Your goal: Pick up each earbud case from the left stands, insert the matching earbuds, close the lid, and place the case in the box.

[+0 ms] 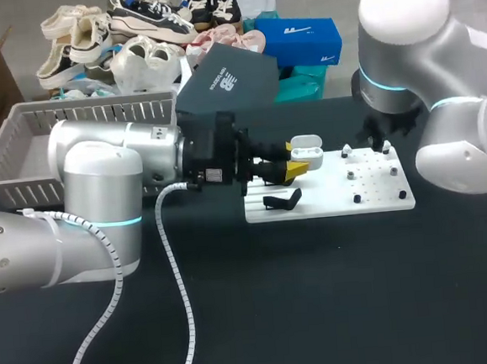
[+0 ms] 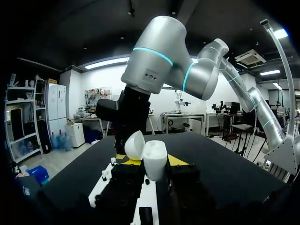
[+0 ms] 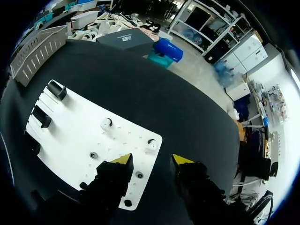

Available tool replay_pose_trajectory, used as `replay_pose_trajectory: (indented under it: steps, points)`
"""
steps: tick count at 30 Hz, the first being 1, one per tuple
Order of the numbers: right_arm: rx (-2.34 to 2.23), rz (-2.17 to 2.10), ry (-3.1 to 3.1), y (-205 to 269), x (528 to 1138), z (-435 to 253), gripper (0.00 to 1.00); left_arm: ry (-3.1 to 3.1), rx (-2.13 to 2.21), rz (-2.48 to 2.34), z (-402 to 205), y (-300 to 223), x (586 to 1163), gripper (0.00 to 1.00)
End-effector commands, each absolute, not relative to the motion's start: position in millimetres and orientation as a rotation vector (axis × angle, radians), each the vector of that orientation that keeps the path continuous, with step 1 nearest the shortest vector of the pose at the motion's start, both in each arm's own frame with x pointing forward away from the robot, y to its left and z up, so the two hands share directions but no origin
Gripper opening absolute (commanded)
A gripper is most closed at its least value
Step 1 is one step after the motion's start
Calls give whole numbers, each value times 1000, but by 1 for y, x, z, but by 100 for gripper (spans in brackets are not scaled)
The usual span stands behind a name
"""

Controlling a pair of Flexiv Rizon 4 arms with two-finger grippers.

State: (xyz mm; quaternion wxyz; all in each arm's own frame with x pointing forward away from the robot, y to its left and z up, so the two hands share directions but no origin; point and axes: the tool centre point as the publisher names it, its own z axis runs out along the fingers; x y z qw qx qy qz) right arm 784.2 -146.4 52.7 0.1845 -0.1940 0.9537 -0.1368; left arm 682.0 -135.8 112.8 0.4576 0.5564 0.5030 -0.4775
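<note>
Earbud case (image 1: 306,149) is pinched upright between your left gripper's (image 1: 299,161) fingers, lid swung open, over the left end of the white board (image 1: 380,198). The earbuds (image 3: 107,123) lie to its right, just ahead of your right gripper (image 3: 151,160). Its fingers are spread, and it is the farther arm.

Black worktop (image 1: 338,309) right across the scene, a matte dark cover running flat from the near side to the far edge. Light lands on it softly and evenly, and the left wrist view catches a faint grey sheen.
</note>
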Motion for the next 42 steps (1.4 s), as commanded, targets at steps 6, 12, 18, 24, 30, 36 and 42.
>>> replay_pose_trajectory:
  steps: [6,12,18,24,30,36,42]
  points:
    - [-517,-428,2737,-146,799,41,49,1237,1372,-1179,112,-136,684,0]
    - [-518,-441,2754,-148,799,36,47,1237,1372,-1179,112,-136,684,0]
    - [-530,-465,2758,-148,801,32,45,1237,1372,-1179,112,-136,684,0]
    - [-533,-475,2767,-148,801,28,44,1237,1372,-1179,112,-136,684,0]
    - [-534,-485,2774,-151,803,24,42,1237,1372,-1179,112,-136,684,0]
    - [-528,-488,2778,-151,804,23,40,1237,1372,-1179,112,-136,684,0]
    - [-531,-488,2779,-150,804,22,37,1237,1372,-1179,112,-136,684,0]
